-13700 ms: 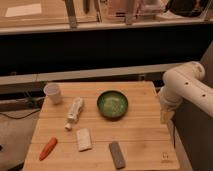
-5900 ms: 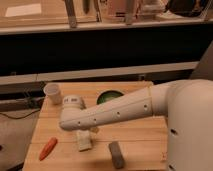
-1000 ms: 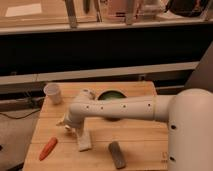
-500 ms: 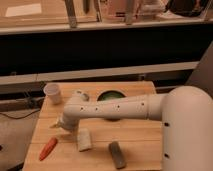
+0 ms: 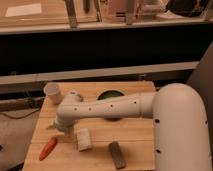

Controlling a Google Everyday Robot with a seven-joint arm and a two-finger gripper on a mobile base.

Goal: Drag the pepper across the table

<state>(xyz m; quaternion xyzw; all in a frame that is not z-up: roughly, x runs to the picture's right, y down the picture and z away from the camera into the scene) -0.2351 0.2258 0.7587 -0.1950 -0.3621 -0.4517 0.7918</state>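
The white arm reaches across the table (image 5: 136, 133), its gripper (image 5: 61, 131) low near the 8 o'clock edge; it is open and grasps nothing. The orange-red pepper (image 5: 48, 148) lies just beside it at 7 o'clock, a white block (image 5: 83, 140) at the pepper's 3 o'clock.

One pepper (image 5: 48, 148), one cup (image 5: 52, 93), one bowl (image 5: 111, 95), one block (image 5: 84, 139), one bar (image 5: 117, 154), one gripper (image 5: 61, 131) near the pepper.

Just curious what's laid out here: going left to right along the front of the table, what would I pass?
Pepper → the claw, just right of it and slightly farther back → pale block → grey bar.
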